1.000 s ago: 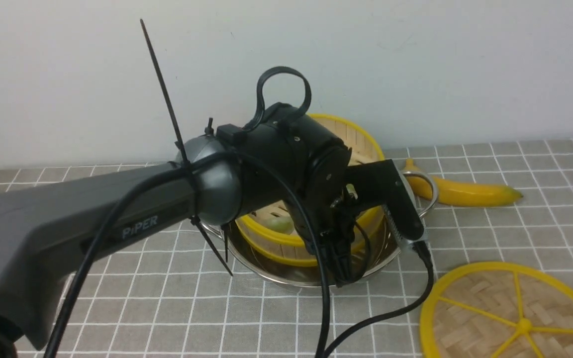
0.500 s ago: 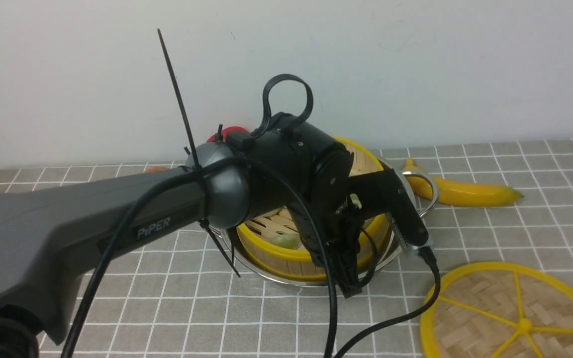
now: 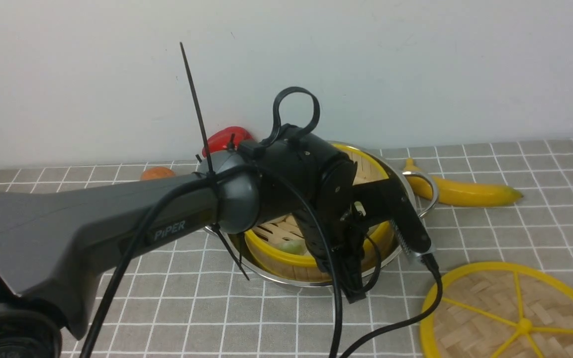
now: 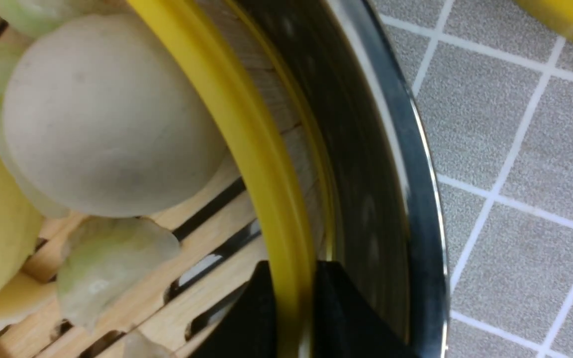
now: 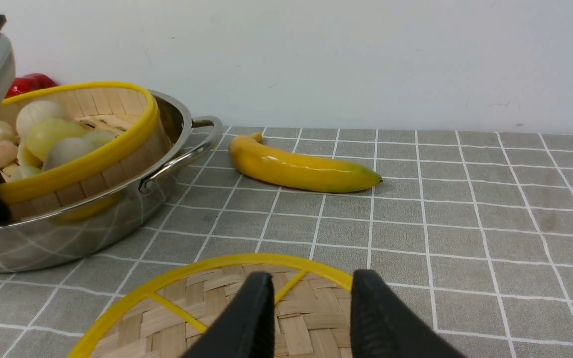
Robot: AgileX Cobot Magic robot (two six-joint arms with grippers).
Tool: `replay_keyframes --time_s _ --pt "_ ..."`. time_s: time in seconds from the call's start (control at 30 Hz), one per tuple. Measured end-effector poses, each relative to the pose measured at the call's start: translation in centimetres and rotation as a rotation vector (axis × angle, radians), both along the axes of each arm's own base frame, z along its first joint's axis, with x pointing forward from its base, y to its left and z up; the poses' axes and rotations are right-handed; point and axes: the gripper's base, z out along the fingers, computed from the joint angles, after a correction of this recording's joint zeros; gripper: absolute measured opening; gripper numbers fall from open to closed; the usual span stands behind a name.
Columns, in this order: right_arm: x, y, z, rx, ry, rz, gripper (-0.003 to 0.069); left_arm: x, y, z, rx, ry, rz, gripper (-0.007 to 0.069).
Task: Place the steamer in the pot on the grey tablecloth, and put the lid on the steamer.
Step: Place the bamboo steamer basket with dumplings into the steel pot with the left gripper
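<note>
Steamer (image 5: 82, 159) rests in pot (image 5: 67, 233), left hand (image 4: 294, 278) gripping its rim.

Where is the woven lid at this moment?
In the front view, the lid lies flat on the tablecloth at the robot's right, nearer than the pot and the banana.

Shiny steel pot (image 5: 57, 243); bamboo steamer (image 5: 117, 171); woven lid (image 5: 192, 318).

Front looks forward, wrist views share pot (image 5: 67, 241)
</note>
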Motion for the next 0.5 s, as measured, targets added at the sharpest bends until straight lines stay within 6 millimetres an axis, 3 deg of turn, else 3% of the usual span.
replay_keyframes --time_s 0.37,0.5 --pt "0.00 0.00 0.00 0.000 0.000 0.000 0.0240 -0.02 0.02 -0.01 0.003 0.003 0.000 0.0083" --pt "0.00 0.00 0.00 0.000 0.000 0.000 0.0240 0.05 -0.05 0.13 0.001 -0.005 -0.003 0.0150"
